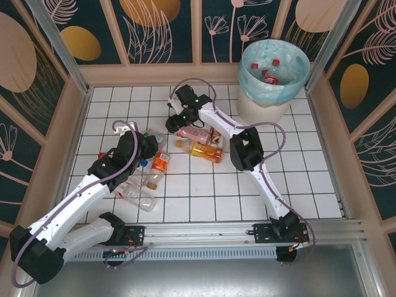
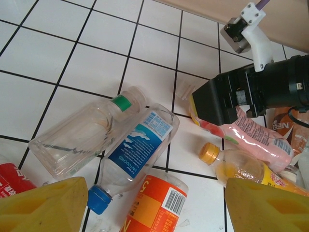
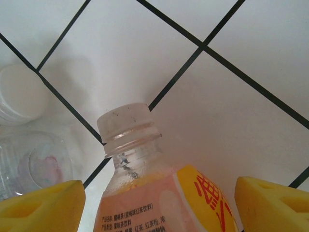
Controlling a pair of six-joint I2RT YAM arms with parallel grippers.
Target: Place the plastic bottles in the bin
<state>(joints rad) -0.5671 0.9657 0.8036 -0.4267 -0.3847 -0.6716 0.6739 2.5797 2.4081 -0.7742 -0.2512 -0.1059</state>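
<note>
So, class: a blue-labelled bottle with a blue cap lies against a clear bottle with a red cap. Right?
Not quite. The clear bottle has a green cap, not a red one, as the left wrist view shows. The blue-labelled bottle does have a blue cap and lies against it.

Robot test cell in a lab, not a home. Two white arms (image 1: 74, 198) were bolted to an aluminium rail (image 1: 204, 232) behind the left gripper (image 1: 150, 147) and right gripper (image 1: 175, 124). Under both grippers lay a white tiled floor (image 1: 204, 198) with black grid lines. Beyond them and out to either side stood panels (image 1: 167, 31) printed with dark teal flower wallpaper, set in wood-coloured frames (image 1: 196, 31) with aluminium posts (image 1: 59, 46). Cables (image 1: 197, 79) looped off each arm.
</note>
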